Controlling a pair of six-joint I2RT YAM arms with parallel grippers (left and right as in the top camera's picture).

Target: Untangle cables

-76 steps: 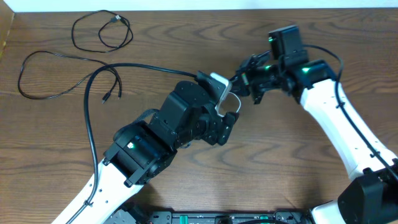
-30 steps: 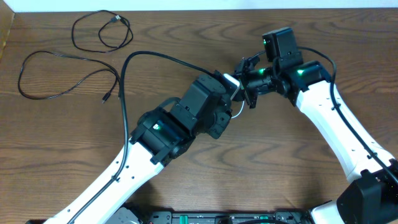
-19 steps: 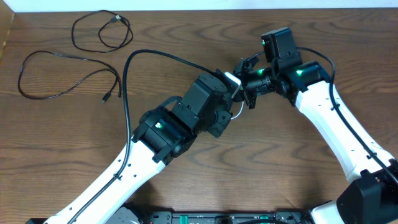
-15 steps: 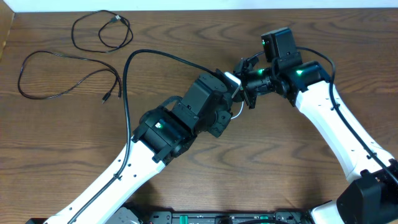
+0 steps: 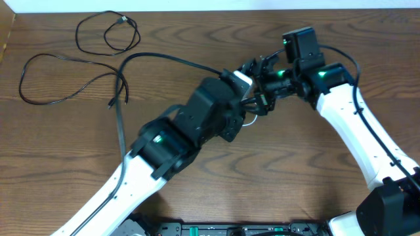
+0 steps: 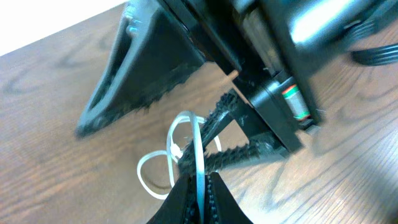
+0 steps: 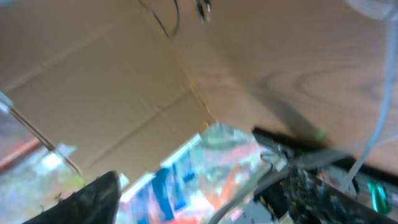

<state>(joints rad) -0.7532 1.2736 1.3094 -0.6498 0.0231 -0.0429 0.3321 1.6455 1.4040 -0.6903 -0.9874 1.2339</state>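
I see left gripper [image 6: 199, 186] now clamped on white cable [image 6: 177, 134]; right gripper [image 5: 258, 92] just released, jaws wide beside it. Handover looks done.

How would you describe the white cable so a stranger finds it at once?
At the middle of the table, the left arm meets the right arm. The left fingers pinch the white cable, in small loops. It alone is white; the other cables are black.
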